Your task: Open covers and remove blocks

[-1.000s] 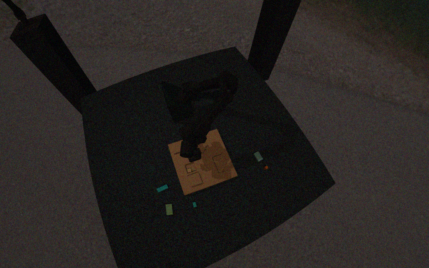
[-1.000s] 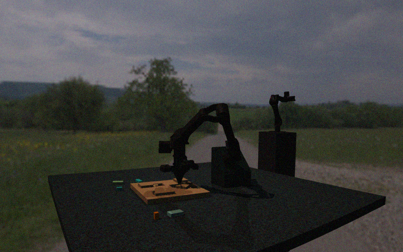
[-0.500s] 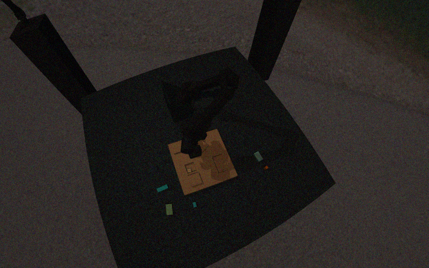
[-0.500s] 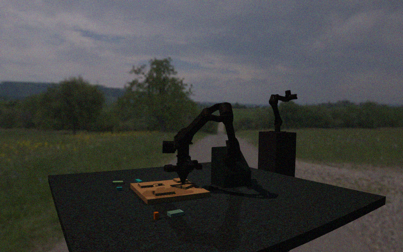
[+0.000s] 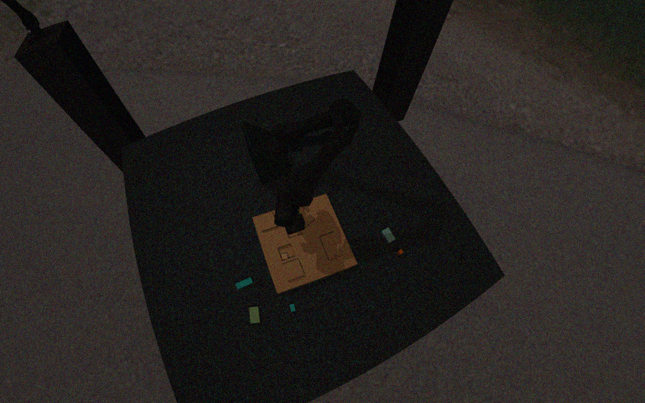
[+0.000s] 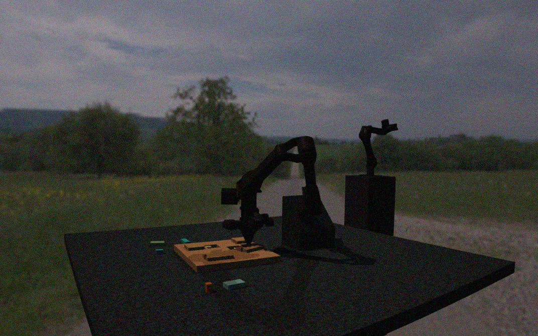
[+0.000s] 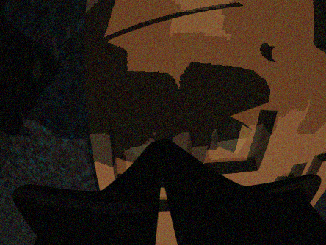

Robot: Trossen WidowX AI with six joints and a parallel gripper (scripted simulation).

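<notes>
The orange-brown puzzle board (image 5: 267, 239) (image 6: 238, 265) (image 7: 290, 77) lies mid-table. My gripper (image 6: 248, 243) (image 7: 160, 145) is shut and empty, its tips low over the board's robot-side part, beside a cover (image 6: 252, 248); contact is unclear. Other raised covers show: one (image 5: 292, 269) near the far-left corner, one (image 5: 331, 246) in shadow. A small pale square (image 5: 284, 255) (image 6: 209, 247) shows in a well. Blocks on the table: a long teal one (image 5: 243, 283) (image 6: 184, 240), a green one (image 5: 254, 314) (image 6: 157, 241), a small teal one (image 5: 292, 307) (image 6: 159, 250), a pale blue one (image 5: 388, 234) (image 6: 234, 284), an orange one (image 5: 399, 251) (image 6: 208, 287).
The dark table (image 5: 200, 190) (image 6: 317, 293) carries my arm (image 5: 333, 142) (image 6: 309, 174), whose shadow falls across the board. A second arm stands on a dark pedestal (image 6: 369, 205) beyond the table's edge. Dark pillars (image 5: 80, 85) (image 5: 408, 56) stand past the table in the top view.
</notes>
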